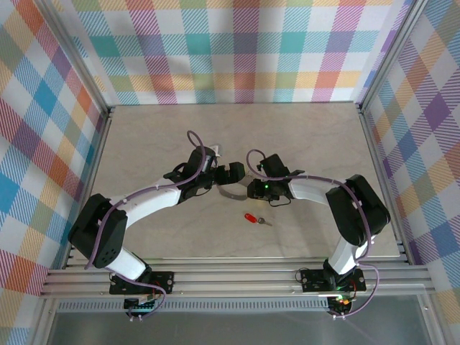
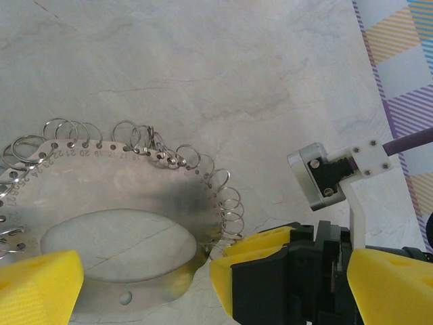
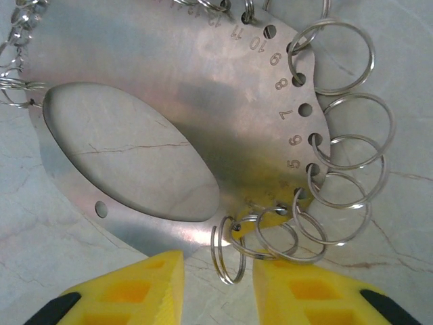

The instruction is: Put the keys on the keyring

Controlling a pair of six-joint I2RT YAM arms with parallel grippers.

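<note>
1 key [image 1: 255,218] laid apart | 1 keyring [image 3: 203,101] flanked by 2 grippers | left gripper [image 2: 216,254] jaws wide | right gripper [image 3: 218,261] jaws narrow, nothing clamped

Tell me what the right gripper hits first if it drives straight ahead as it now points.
Probably the split ring just ahead of the right gripper, hanging from the keyring; depth unclear.

We found a lab test cell (a robot enclosure): aluminium rails [image 1: 237,277] framed the marble-look table [image 1: 309,136], plaid backdrops [image 1: 237,50] walling it.
</note>
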